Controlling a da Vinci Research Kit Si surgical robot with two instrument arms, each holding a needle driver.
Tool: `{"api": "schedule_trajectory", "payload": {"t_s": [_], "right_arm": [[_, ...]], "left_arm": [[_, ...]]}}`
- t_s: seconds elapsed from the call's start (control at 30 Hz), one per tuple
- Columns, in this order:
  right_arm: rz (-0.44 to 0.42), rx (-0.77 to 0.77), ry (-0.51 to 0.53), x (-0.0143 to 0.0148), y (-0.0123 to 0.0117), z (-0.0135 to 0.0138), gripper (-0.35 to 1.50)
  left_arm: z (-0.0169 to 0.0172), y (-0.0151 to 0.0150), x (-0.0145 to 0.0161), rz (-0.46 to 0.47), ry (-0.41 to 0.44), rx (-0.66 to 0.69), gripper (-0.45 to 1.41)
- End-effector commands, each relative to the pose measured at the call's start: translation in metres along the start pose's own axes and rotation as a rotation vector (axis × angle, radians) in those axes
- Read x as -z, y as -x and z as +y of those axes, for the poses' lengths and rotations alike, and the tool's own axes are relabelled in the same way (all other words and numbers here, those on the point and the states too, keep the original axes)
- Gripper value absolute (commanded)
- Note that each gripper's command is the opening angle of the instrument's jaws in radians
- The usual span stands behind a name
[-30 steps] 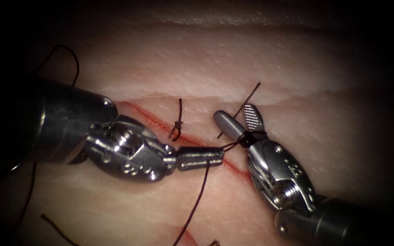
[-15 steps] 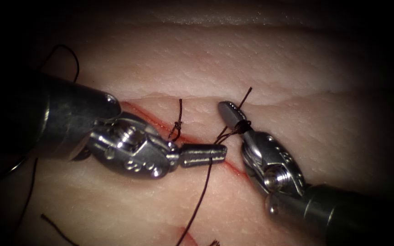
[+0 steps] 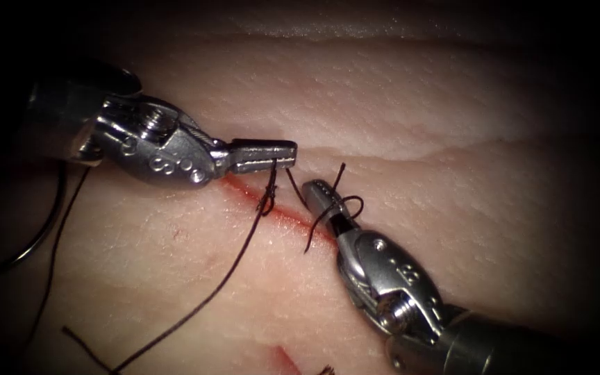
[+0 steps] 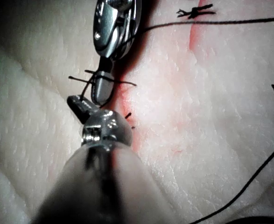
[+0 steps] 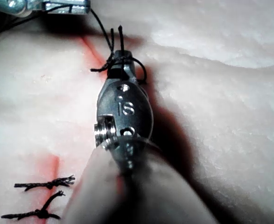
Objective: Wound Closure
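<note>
Thread (image 3: 234,258) runs from the left tool (image 3: 282,154), whose jaws are clamped on it just above the cut (image 3: 279,217), down and leftward across the tissue (image 3: 453,125) toward the lower edge of the endoscope view. Right tool (image 3: 316,191) sits just right of the cut, jaws closed on the thread's short end, with a loop (image 3: 345,208) wound around them and a stub (image 3: 339,172) sticking up beside its tip. A short strand (image 3: 293,187) links the two tools across the cut. Tied knot (image 3: 268,198) with an upright tail sits on the cut, directly under the left tool's tip. Red fluid (image 3: 251,196) lines the cut. Needle shows at the left of the endoscope view, below the left tool's shaft. Right wrist view: loop around own jaws (image 5: 122,70), two cut thread ends (image 5: 45,184) lying on the tissue nearby.
</note>
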Motion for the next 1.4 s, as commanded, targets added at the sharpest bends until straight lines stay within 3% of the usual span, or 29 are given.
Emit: {"api": "schedule_trajectory", "payload": {"t_s": [0.03, 0.23, 0.5, 0.57, 0.63, 0.73, 1.27, 1.4], "right_arm": [[-0.002, 0.007, -0.011, -0.0006, 0.0007, -0.0007, -0.35], [-0.038, 0.034, -0.050, 0.0011, 0.0023, -0.0017, -0.35], [-0.081, 0.062, -0.092, 0.0025, 0.0039, -0.0024, -0.35], [-0.090, 0.132, -0.127, 0.0028, 0.0043, -0.0026, -0.35], [-0.073, 0.295, -0.212, 0.0036, 0.0050, -0.0028, -0.35], [-0.084, 0.318, -0.267, 0.0044, 0.0055, -0.0030, -0.35], [-0.082, 0.321, -0.292, 0.0050, 0.0061, -0.0031, -0.35], [-0.087, 0.323, -0.390, 0.0060, 0.0063, -0.0030, -0.35]], "left_arm": [[-0.0008, 0.0006, -0.0006, -0.005, -0.004, 0.003, -0.45], [-0.0062, 0.0042, 0.0013, -0.026, -0.016, 0.060, -0.45], [-0.0103, 0.0064, 0.0027, -0.022, -0.041, 0.113, -0.45], [-0.0113, 0.0071, 0.0030, -0.024, -0.046, 0.117, -0.45], [-0.0125, 0.0081, 0.0035, -0.031, -0.047, 0.123, -0.45], [-0.0138, 0.0094, 0.0042, -0.037, -0.053, 0.136, -0.45], [-0.0152, 0.0118, 0.0047, -0.058, -0.059, 0.144, -0.45], [-0.0155, 0.0122, 0.0047, -0.061, -0.061, 0.145, -0.45]]}}
